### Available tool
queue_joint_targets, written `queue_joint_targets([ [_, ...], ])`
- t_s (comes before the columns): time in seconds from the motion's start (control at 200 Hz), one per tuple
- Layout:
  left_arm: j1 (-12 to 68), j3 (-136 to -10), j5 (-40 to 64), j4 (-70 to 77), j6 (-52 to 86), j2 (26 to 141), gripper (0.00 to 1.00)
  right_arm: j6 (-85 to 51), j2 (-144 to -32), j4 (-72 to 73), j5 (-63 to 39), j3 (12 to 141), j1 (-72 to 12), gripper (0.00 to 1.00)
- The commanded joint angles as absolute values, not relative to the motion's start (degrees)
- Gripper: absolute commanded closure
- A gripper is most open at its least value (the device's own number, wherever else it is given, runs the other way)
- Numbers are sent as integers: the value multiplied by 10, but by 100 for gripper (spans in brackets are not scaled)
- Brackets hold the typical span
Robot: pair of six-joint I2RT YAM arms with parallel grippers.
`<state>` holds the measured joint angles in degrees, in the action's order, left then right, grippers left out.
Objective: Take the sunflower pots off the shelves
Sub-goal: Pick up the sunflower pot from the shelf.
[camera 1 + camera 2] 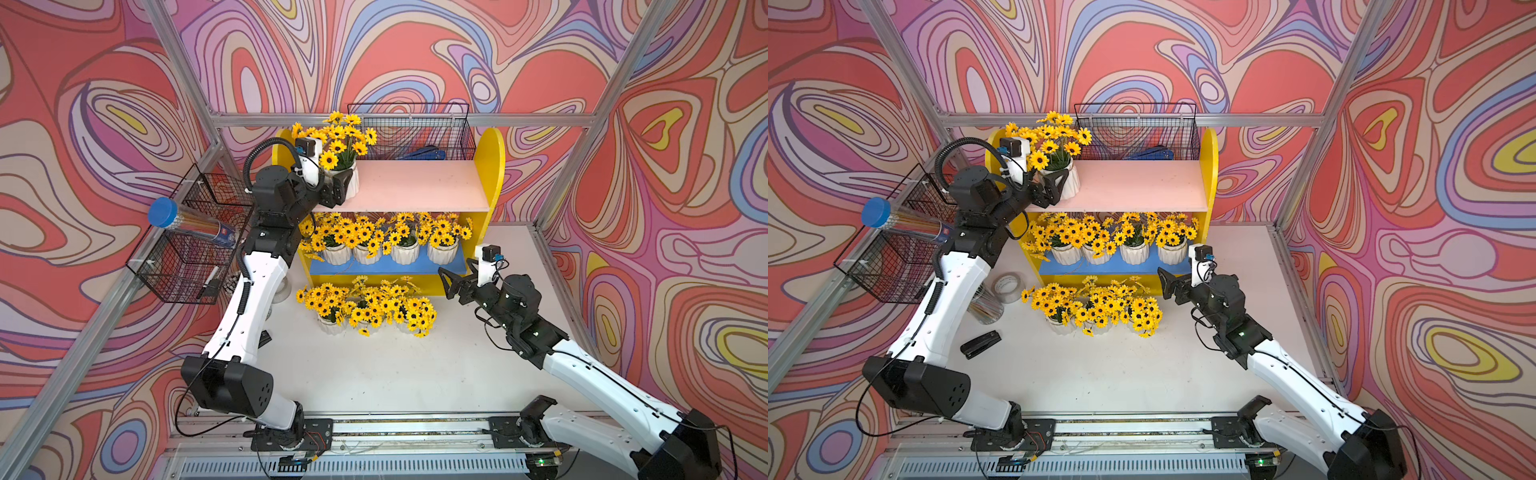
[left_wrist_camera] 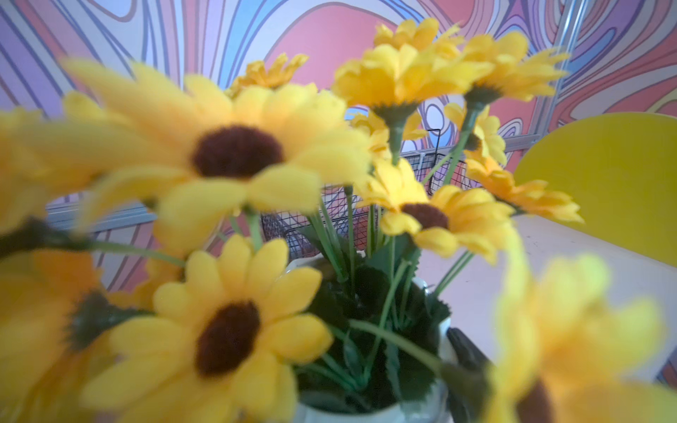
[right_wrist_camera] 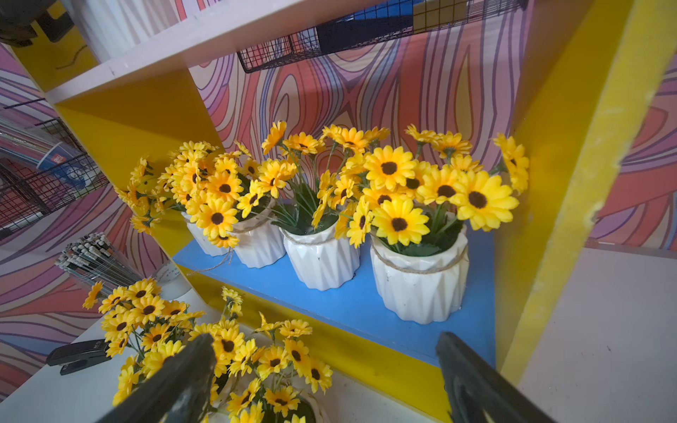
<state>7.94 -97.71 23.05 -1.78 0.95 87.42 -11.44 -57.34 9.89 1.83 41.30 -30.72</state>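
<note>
Eight sunflower pots (image 1: 405, 253), upright wherever their white bodies show, long axes vertical, blooms pointing up. One, the top pot (image 1: 353, 188), sits on the pink board (image 1: 415, 183) of the shelves (image 1: 494, 166), clamped in the left gripper (image 1: 343, 185). Four line the blue board (image 1: 386, 269) just ahead of the right gripper (image 1: 445, 284), spread wide and empty. Three cluster on the table (image 1: 374, 374), beside it.
</note>
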Motion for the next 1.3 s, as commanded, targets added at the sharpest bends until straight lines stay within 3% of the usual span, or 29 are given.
queue_joint_targets([
  [0.0, 85, -1008, 311, -41, 15, 893, 100, -114, -577, 111, 16, 421, -304, 3],
  [0.361, 94, -1018, 369, -49, 3, 906, 100, -110, -576, 106, 18, 426, -304, 3],
  [0.531, 99, -1012, 367, -61, -28, 896, 67, -107, -576, 102, 20, 429, -305, 3],
  [0.586, 99, -1008, 360, -60, -33, 895, 47, -108, -577, 102, 19, 429, -304, 3],
  [0.801, 99, -1003, 344, -57, -50, 893, 21, -111, -580, 98, 14, 432, -304, 3],
  [0.856, 100, -1005, 342, -59, -54, 894, 13, -110, -579, 99, 14, 432, -304, 2],
  [0.896, 100, -1006, 343, -64, -58, 894, 1, -110, -580, 99, 14, 431, -304, 2],
  [1.297, 102, -1026, 328, -66, -61, 914, 0, -112, -596, 105, 7, 437, -304, 2],
])
